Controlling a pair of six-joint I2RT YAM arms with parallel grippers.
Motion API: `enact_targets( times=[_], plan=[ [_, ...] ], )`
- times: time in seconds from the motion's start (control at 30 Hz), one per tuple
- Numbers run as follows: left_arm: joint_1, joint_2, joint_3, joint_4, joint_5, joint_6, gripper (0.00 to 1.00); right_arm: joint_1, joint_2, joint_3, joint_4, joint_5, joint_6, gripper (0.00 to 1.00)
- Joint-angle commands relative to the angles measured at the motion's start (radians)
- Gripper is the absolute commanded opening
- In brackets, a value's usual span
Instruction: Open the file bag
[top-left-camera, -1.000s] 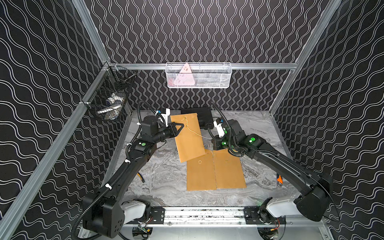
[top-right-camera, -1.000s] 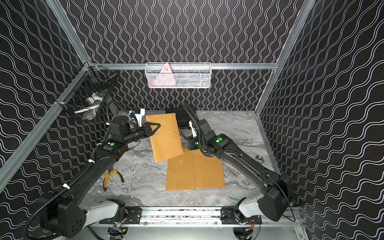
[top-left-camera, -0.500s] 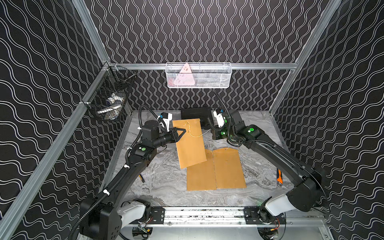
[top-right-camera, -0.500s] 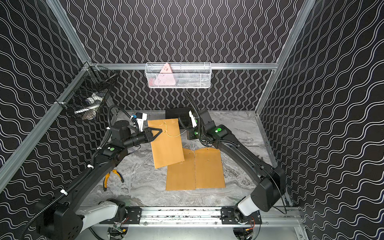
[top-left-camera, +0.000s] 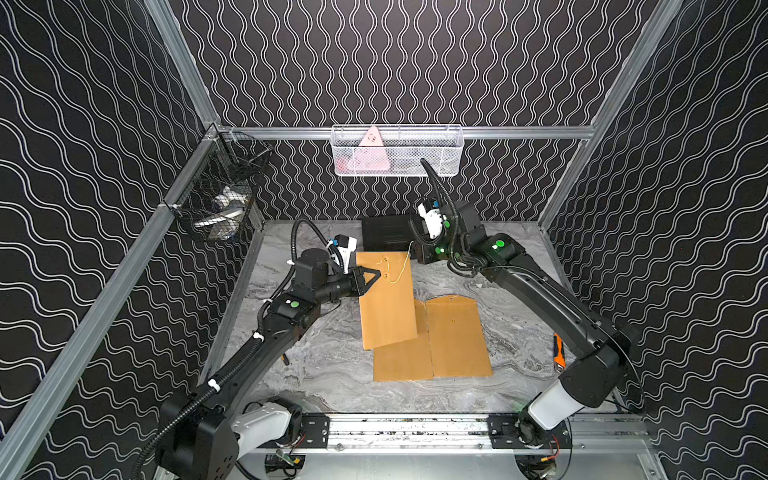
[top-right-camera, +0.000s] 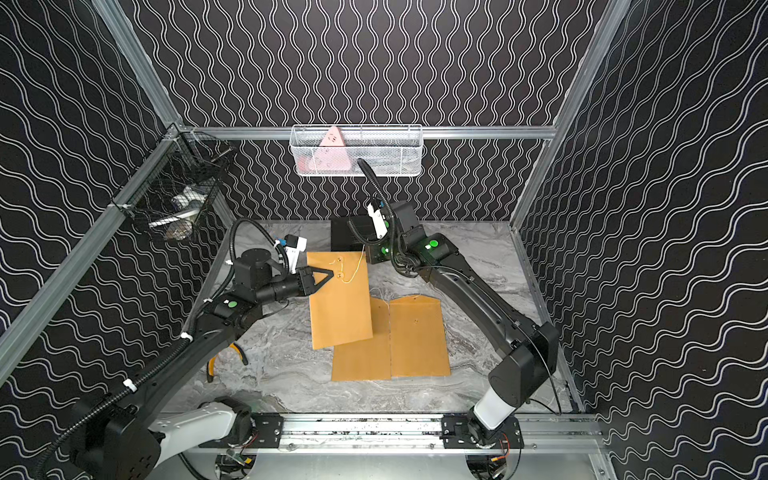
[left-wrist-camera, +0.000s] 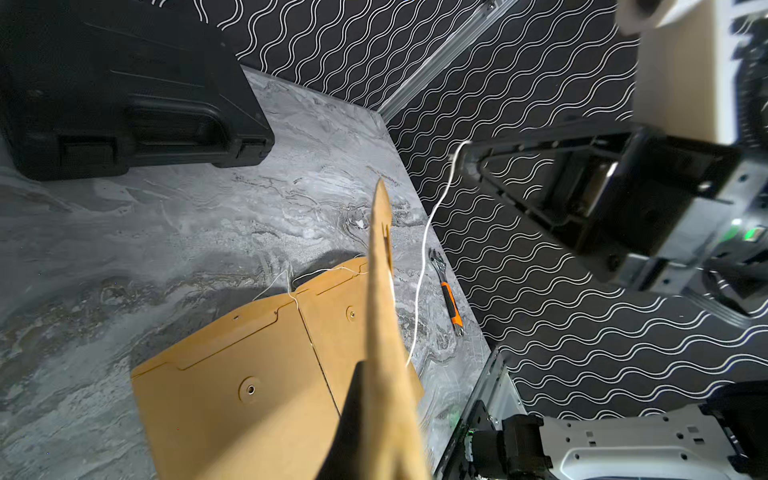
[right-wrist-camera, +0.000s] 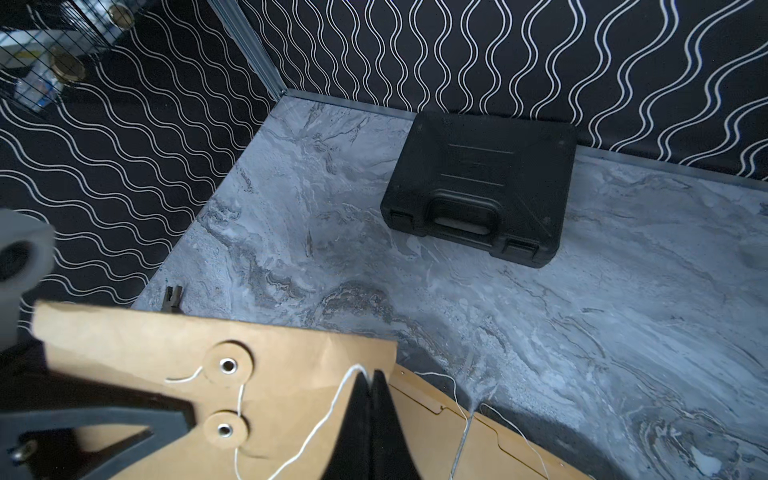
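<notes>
Grey marbled surface (top-left-camera: 316, 374) below: left pincer (top-left-camera: 374, 277) pinches the side edge of the brown kraft-paper file bag (top-left-camera: 386, 307), raised just before the black plastic case (top-left-camera: 386, 232); right pincer (right-wrist-camera: 369, 382) is closed on its thin white string (right-wrist-camera: 324, 415). Light, bendy paper likely suits edge grips, gentle pulls.

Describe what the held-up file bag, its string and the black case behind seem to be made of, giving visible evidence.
File bag: probably kraft paper or thin card, with a matte tan face that stays flat while held by one edge.
String: thin white thread, possibly cotton, hanging in limp curves.
Black case: likely moulded plastic, with a matte textured lid, raised ribs and a formed handle and latches.
</notes>
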Motion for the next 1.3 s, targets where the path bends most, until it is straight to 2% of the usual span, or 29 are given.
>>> enact_targets(
  times=[0.0,0.47,1.27],
  plan=[
    [-0.01,0.007,-0.007,0.034,-0.005,0.003,0.0,0.002,0.006,0.03,-0.019,-0.013,-0.026,0.0],
    [-0.032,0.013,-0.017,0.045,-0.008,0.003,0.0,0.028,0.072,0.196,-0.091,-0.014,-0.077,0.0],
    [-0.046,0.037,-0.045,0.078,-0.015,-0.004,0.0,0.161,0.243,0.506,-0.173,-0.014,-0.119,0.0]
  ],
)
